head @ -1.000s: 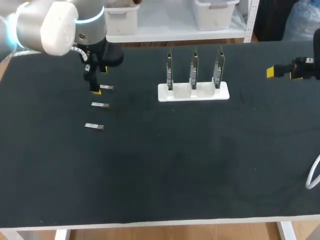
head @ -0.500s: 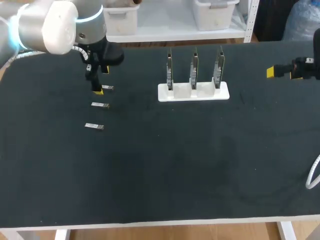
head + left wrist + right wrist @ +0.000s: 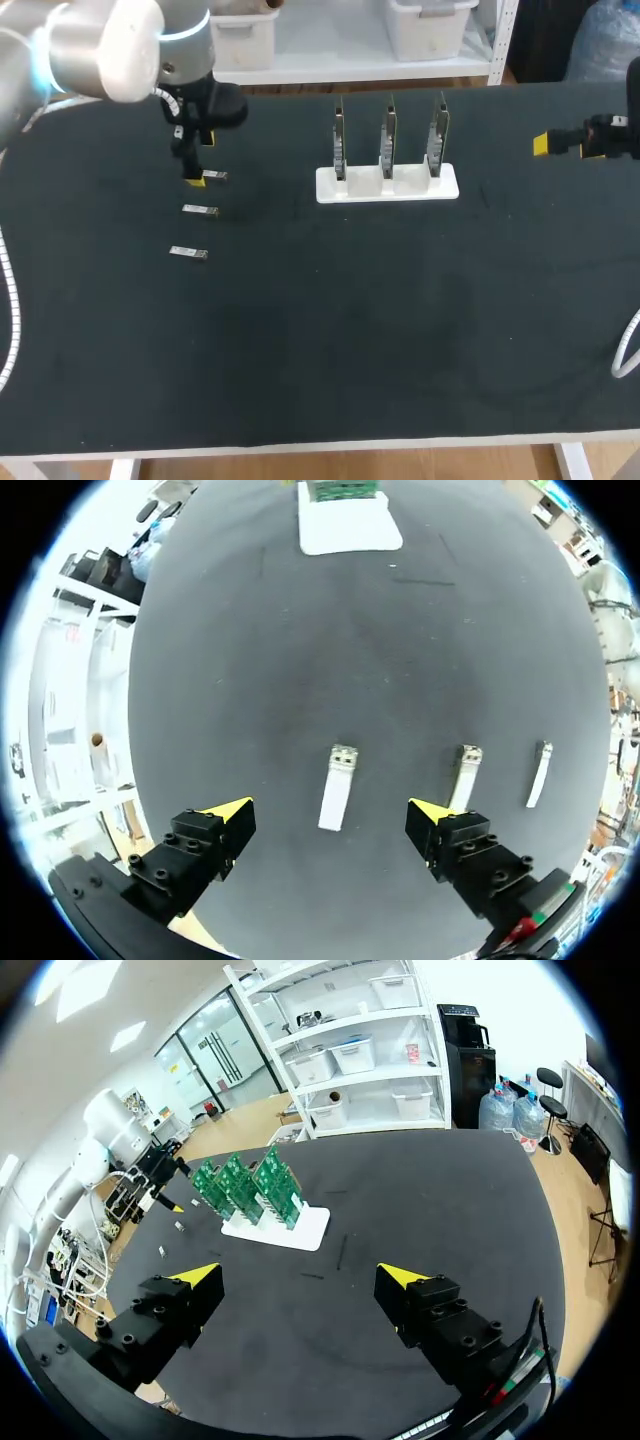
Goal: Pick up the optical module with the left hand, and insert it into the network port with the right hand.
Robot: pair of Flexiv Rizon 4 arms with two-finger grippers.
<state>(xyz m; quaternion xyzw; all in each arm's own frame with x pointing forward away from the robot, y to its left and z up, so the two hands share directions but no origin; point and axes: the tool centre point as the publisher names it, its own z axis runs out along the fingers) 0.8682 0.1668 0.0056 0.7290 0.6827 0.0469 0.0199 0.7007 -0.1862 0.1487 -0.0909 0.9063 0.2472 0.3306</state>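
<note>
In the head view the left gripper (image 3: 199,162) is hanging at the upper left of the frame, over the top of a column of three parts lying on the desk (image 3: 320,330). The module (image 3: 214,176) is lying flat, just beside the lower yellow tip, and the other two modules (image 3: 200,210) are lying below it in the frame. The right gripper (image 3: 545,144) is waiting at the right edge, well apart from the white stand (image 3: 387,184) at upper middle, which is holding three upright boards (image 3: 388,135). In the left wrist view the fingers (image 3: 225,825) are standing released and wide, and the module (image 3: 337,787) is lying between them, touching neither, its long side running away from the gripper and tilted slightly. To grasp well, I judge the gripper should be descending straight, staying centred on the body so both pads meet the long flanks together. It should also be staying clear of the neighbour beside the far finger. In the right wrist view that gripper (image 3: 300,1275) is also released and empty, facing the boards (image 3: 245,1185) ahead. The ports themselves are too small to make out.
</note>
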